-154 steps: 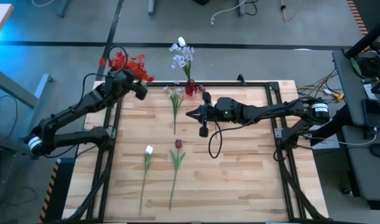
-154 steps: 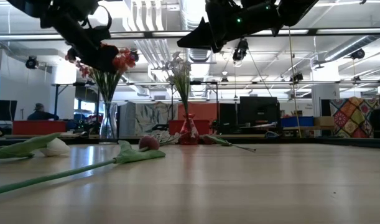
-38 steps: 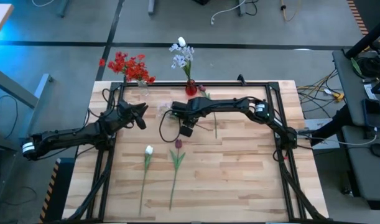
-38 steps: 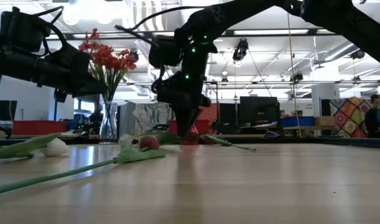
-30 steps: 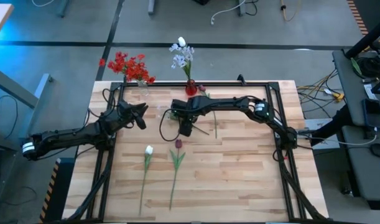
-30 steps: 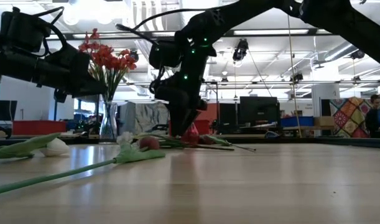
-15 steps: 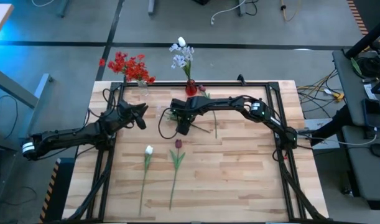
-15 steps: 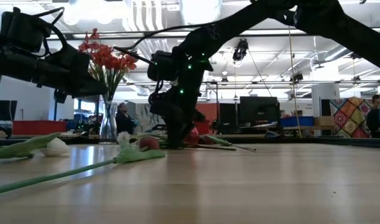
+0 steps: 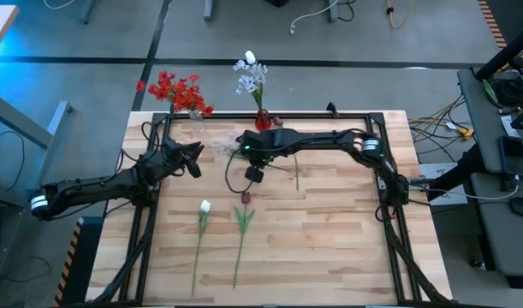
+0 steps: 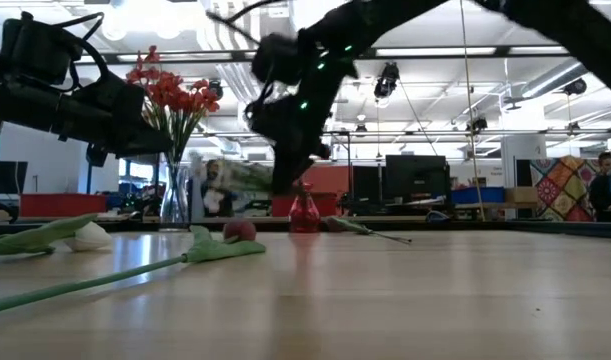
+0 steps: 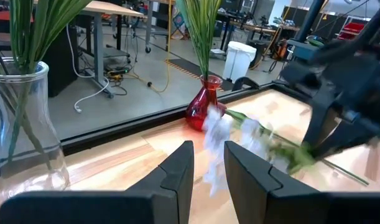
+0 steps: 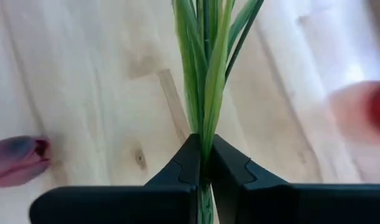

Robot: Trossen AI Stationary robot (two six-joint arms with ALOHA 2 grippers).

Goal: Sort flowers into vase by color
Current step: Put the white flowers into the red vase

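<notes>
My right gripper (image 9: 244, 151) hangs above the table's far middle, shut on a white-flowered spray (image 11: 222, 133) with green leaves. The spray shows blurred above the tabletop (image 10: 221, 186). A red vase (image 9: 262, 121) with white and pale-blue flowers stands just beyond it. A clear glass vase (image 11: 20, 124) with red flowers (image 9: 180, 89) stands at the far left. A white bud (image 9: 205, 207) and a dark red tulip (image 9: 245, 198) lie flat on the table. My left gripper (image 11: 208, 167) waits at the left, open and with nothing between its fingers. My right gripper pinches the spray's bundle of green stem and leaves (image 12: 206, 127) between its two fingers. The fingers slant down from above and lie across the stem. The flower end reaches toward the table's left and is off the wood; the stem's other end sticks out to the right.
Another green stem (image 9: 294, 168) lies on the table right of my right gripper. A black frame (image 9: 377, 162) runs along the table's sides. Bare wood (image 9: 329, 248) fills the near right. A person (image 10: 607, 180) shows in the room behind.
My right gripper dipped onto the spray lying before the red vase, took hold of its stem, then rose with it. The spray has come up off the table, its white flower end swinging toward the table's left.
</notes>
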